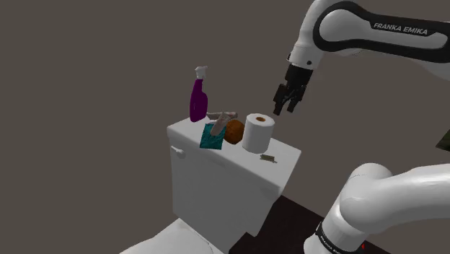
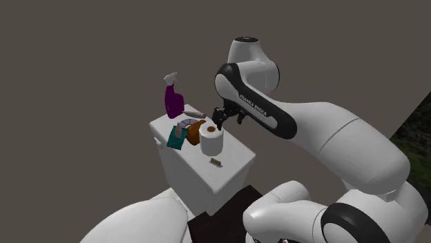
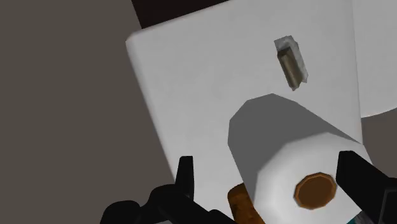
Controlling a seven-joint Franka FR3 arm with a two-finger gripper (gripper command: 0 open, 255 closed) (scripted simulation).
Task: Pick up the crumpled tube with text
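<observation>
Shoulder view: one spray bottle [image 1: 199, 98], one roll [image 1: 258, 133], one tube [image 1: 223, 115].

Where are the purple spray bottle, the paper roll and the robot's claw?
Purple spray bottle [image 1: 198, 102]: shoulder view, its body.
Paper roll [image 1: 257, 136]: shoulder view, its white side.
Gripper [image 1: 285, 108]: shoulder view, between its fingertips.

1. A plain grey-brown wall [image 1: 86, 65] is seen behind everything, pretty evenly lit.
2. A white toilet tank [image 1: 216, 184] is placed in front of it, with a flush lever [image 1: 177, 151] on its face.
3. The white toilet lid [image 2: 138, 221] is seen below the tank.
4. A dark floor [image 1: 292, 213] is glimpsed beside the tank.
</observation>
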